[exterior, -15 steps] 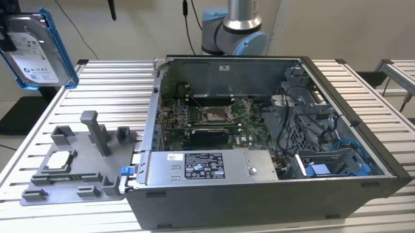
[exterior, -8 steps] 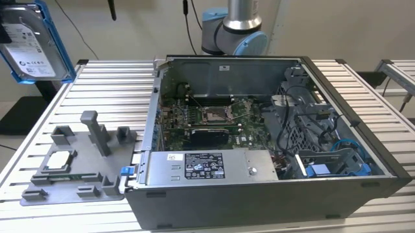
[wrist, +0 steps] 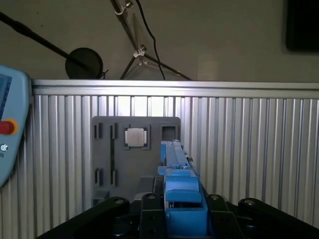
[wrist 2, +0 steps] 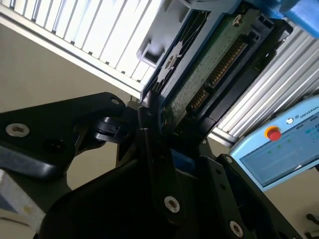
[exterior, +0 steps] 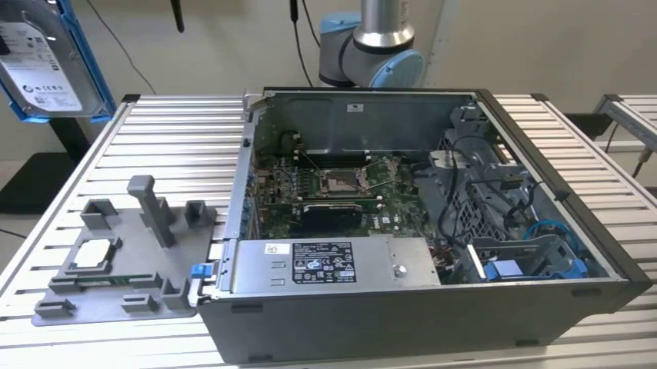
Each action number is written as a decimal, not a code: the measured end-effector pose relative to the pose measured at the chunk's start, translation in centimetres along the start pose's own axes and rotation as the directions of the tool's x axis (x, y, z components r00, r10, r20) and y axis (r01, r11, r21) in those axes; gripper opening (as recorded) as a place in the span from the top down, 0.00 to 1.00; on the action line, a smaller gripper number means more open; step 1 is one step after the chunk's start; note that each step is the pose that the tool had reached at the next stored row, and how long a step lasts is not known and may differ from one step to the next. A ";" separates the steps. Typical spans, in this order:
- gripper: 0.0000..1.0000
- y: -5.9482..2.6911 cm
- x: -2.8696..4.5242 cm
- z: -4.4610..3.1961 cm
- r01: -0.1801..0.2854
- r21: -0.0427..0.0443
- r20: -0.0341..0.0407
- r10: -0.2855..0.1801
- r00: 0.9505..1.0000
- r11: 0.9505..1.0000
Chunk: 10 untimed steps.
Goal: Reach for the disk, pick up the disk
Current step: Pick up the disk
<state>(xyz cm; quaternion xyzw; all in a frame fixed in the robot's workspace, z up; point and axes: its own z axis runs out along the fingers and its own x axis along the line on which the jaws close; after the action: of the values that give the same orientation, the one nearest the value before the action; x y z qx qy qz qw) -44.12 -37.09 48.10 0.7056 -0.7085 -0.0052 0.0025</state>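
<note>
Slatted table (exterior: 175,146): grey tray (exterior: 144,270) holds chip (exterior: 95,252); gripper (wrist: 180,203) clamps disk (exterior: 43,63)

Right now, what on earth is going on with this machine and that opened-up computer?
A robot arm has the disk, a silver hard drive in blue rails, clamped in its tool and held clear of the slatted table. The opened computer case sits on that table, with a grey holder plate beside it.

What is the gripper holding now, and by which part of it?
The disk. The jaws are shut on one end of it, over the blue carrier rail, as both wrist views show.
</note>
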 end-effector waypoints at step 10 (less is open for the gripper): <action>1.00 0.02 -0.01 -1.92 0.000 0.000 0.000 0.000 1.000 1.000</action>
<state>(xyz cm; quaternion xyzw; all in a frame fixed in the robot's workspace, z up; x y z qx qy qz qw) -44.12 -37.09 50.03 0.7057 -0.7085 -0.0052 0.0025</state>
